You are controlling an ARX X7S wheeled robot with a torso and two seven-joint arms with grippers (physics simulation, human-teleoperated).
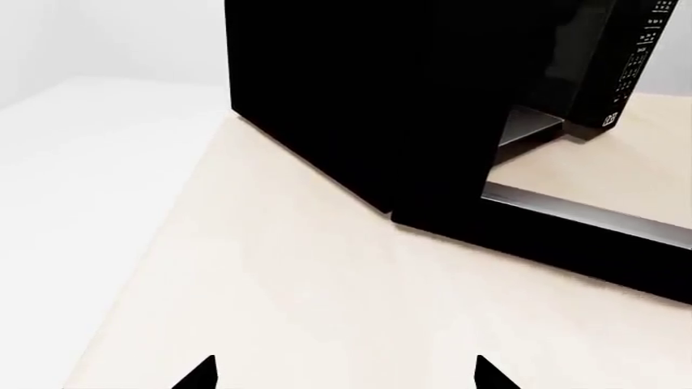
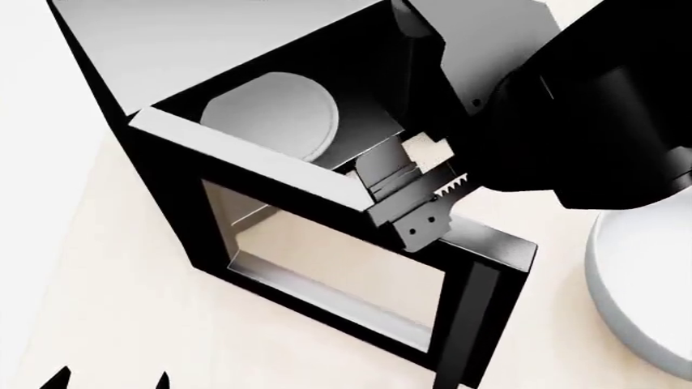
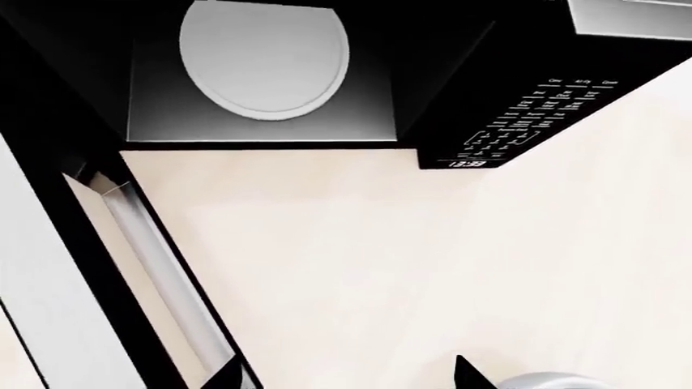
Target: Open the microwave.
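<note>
The microwave (image 2: 216, 49) is a black box with a grey top. Its windowed door (image 2: 324, 324) stands swung wide open, and the white turntable (image 2: 271, 113) shows inside. My right gripper (image 2: 409, 201) is at the door's free upper edge, open and holding nothing. In the right wrist view the right gripper (image 3: 352, 374) faces the cavity, with the turntable (image 3: 265, 57), the keypad (image 3: 519, 121) and the door (image 3: 65, 267) beside one fingertip. My left gripper (image 1: 346, 374) is open and empty, away from the microwave's black side (image 1: 346, 97); it also shows in the head view (image 2: 108, 379).
The microwave stands on a pale beige table (image 1: 303, 292). A white round bowl (image 2: 638, 300) sits on the table by the right arm, and its rim shows in the right wrist view (image 3: 540, 381). The table's edge (image 1: 141, 267) runs beside the left gripper.
</note>
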